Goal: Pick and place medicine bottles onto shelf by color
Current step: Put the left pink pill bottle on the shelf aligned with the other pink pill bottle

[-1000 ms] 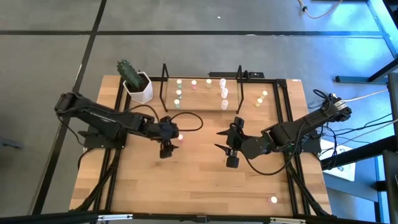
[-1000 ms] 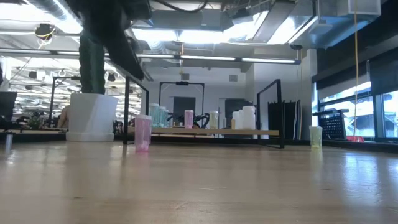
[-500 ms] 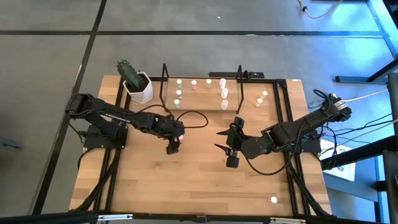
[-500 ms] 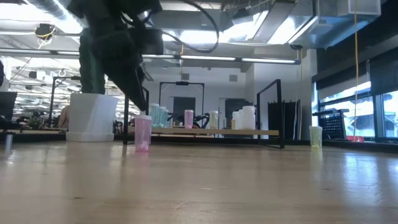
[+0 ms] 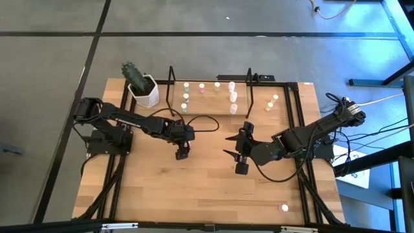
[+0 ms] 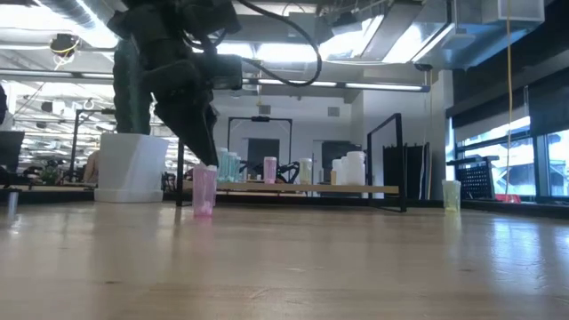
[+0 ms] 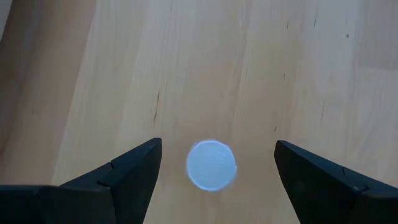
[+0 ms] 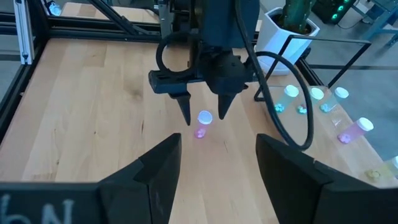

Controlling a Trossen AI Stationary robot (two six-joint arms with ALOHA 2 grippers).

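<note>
A small pink-tinted bottle (image 6: pixel 204 189) stands upright on the table in front of the shelf; its round top shows in the left wrist view (image 7: pixel 211 165). My left gripper (image 7: pixel 217 149) is open and points down right over it, one finger on either side of the top, not touching; the right wrist view (image 8: pixel 203 116) shows this too. In the high view my left gripper (image 5: pixel 182 153) hides the bottle. My right gripper (image 5: pixel 228 145) is open and empty, to the right of it. The wire shelf (image 5: pixel 210 111) holds several bottles.
A white pot with a cactus (image 5: pixel 143 88) stands left of the shelf. Two yellowish bottles (image 5: pixel 272 102) stand right of the shelf, and one bottle (image 5: pixel 283 208) near the table's front right corner. Black rails (image 5: pixel 299 129) run along the table's sides.
My left gripper has gone toward the table's right edge and down, from beside the pink bottle to right over it, its fingers now on either side of the bottle's top. The bottle has stayed where it was.
</note>
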